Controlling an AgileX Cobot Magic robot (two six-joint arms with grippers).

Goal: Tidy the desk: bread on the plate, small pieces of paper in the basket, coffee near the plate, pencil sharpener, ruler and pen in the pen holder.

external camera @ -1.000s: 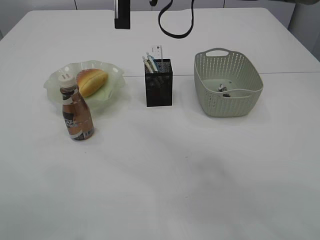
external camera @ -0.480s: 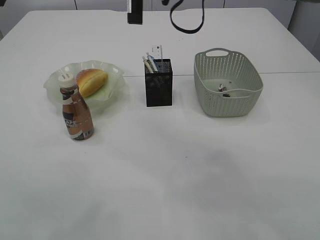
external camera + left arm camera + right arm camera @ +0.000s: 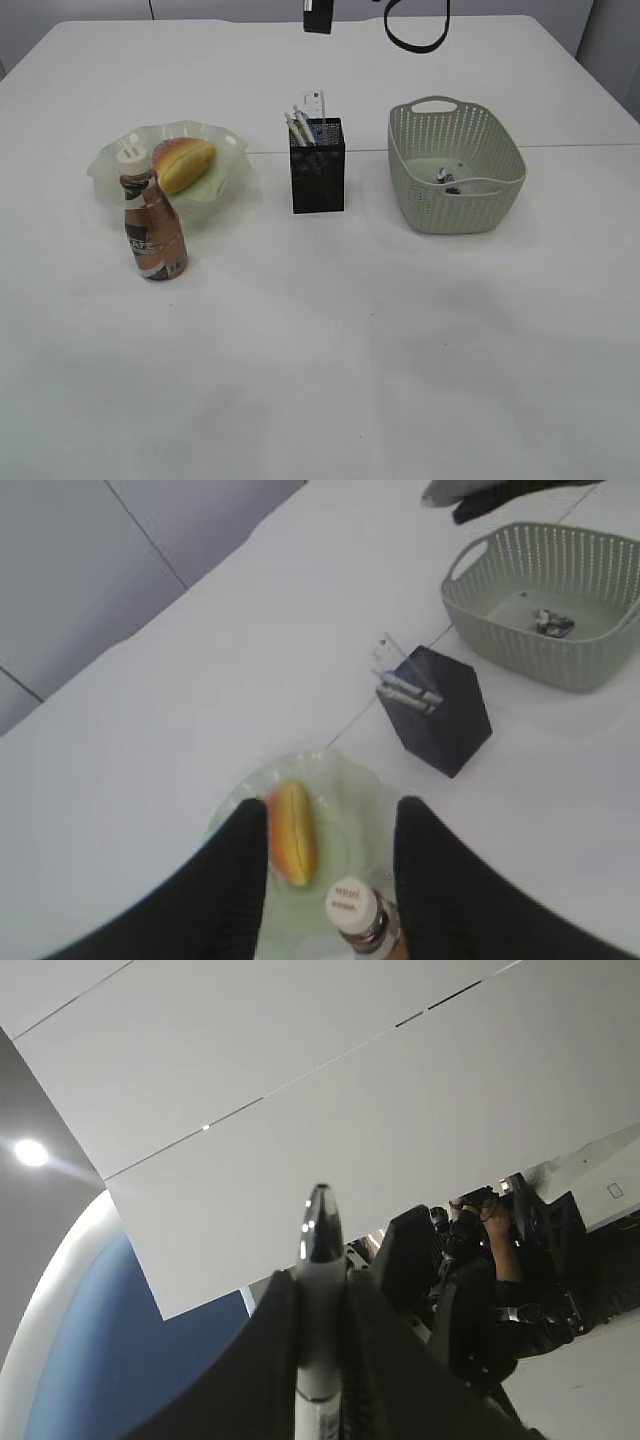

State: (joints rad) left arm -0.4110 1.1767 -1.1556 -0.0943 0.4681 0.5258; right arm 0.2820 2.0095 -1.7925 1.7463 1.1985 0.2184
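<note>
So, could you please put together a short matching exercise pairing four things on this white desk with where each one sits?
Things:
1. golden-brown oval bun
2. brown plastic coffee bottle with a white cap
3. clear plastic ruler
4. small crumpled paper wads

Places:
A. inside the pale green woven-look basket
B. standing upright on the desk just in front of the dish
C. sticking up out of the black mesh pen holder
D. lying on the pale green wavy-rimmed plate

Pairs: 1-D, 2-B, 3-C, 4-A
</note>
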